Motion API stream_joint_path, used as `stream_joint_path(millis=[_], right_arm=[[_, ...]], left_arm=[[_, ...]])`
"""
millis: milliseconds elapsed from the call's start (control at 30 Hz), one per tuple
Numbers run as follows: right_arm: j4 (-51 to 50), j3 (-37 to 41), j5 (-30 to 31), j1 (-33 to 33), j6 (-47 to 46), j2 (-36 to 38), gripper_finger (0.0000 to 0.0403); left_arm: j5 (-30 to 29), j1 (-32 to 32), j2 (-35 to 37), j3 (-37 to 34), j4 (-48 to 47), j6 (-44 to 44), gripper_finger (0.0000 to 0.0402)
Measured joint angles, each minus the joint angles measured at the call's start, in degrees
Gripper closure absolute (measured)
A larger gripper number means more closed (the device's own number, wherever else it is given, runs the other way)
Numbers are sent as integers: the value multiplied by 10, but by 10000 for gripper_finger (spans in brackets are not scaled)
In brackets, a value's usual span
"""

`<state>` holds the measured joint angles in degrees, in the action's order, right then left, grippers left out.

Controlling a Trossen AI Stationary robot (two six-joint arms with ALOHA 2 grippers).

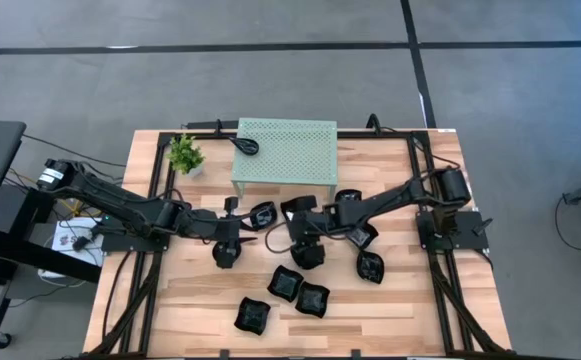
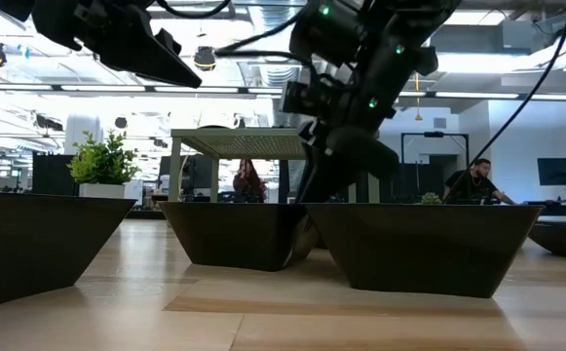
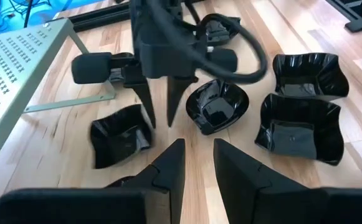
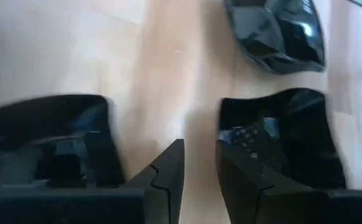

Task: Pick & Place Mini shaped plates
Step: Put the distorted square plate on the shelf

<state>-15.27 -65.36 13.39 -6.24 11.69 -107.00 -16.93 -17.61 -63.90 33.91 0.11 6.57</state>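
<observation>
Both grippers hover mid-counter [image 1: 390,310] among black mini plates [image 1: 312,299]: left gripper [image 3: 196,158] and right gripper [image 4: 198,163], fingers slightly parted, holding nothing.

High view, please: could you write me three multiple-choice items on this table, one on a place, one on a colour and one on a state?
1. Where does the potted plant stand?
A. On top of the green rack
B. On the table beside the green rack
C. Among the plates at the near edge

2. What colour are the plates?
A. White
B. Red
C. Black

3. How is the left gripper?
A. Open and empty
B. Shut on a plate
C. Shut on the potted plant

Answers:
1 B: the potted plant stands on the wood next to the rack's corner.
2 C: every plate is glossy black.
3 A: its fingers stand apart with nothing between them. The right gripper, at the table's middle, is open and empty too.
</observation>
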Motion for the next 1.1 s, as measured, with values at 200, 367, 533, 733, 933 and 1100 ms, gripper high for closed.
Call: stream_joint_path(millis=[200,367,533,733,933,1100], right_arm=[[13,0,0,14,14,1,317],[16,0,2,16,27,2,317],[43,0,34,13,67,2,317],[25,0,30,36,43,2,317],[20,0,-16,48,33,1,317],[18,0,-17,44,33,1,317]], left_arm=[[0,0,-1,0,0,0,316],[0,0,-1,0,0,-4,316],[1,0,-1,0,0,-15,316],[1,0,-1,0,0,-30,316],[1,0,-1,0,0,-30,316],[1,0,-1,0,1,-30,316]])
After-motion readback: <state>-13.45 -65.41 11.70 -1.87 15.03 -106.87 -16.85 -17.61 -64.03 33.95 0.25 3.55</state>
